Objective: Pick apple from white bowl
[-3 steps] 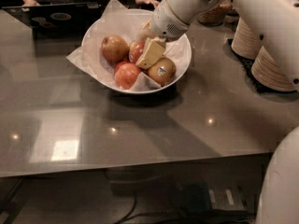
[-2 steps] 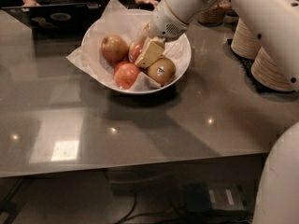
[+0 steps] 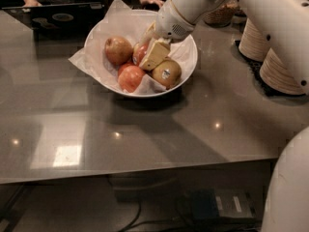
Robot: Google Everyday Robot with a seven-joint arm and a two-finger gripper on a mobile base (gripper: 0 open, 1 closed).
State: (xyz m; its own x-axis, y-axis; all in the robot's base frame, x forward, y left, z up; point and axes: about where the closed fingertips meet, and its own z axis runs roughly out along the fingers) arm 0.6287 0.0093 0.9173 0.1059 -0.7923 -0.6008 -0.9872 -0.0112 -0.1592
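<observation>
The grey table (image 3: 145, 134) fills most of the camera view and carries all the objects. The white robot arm (image 3: 260, 13) enters from the upper right and reaches down and left over the table. A rounded white part of the robot body (image 3: 289, 187) occupies the lower right corner.

The white bowl (image 3: 191, 57) stands on the far half of the table, left of centre. It is lined with crumpled white paper (image 3: 116, 18), one corner of which hangs over the left rim. Two stacks of pale paper bowls (image 3: 273, 66) stand on a dark mat at the right edge, well apart from the white bowl. A dark laptop (image 3: 63, 18) lies at the far left, behind the bowl. A wicker basket (image 3: 219, 16) sits behind the arm.

The gripper (image 3: 152, 55) is inside the white bowl, lowered among the fruit at its centre. It is shut, but whether it has hold of anything cannot be told.

The apple (image 3: 138, 52), deep red, lies in the middle of the white bowl. It is touching the gripper and partly hidden behind it. A reddish-tan apple (image 3: 118, 50) lies to its left. A red-orange apple (image 3: 130, 77) lies at the front. A golden apple (image 3: 166, 72) with a small sticker lies at the front right, just below the gripper.
</observation>
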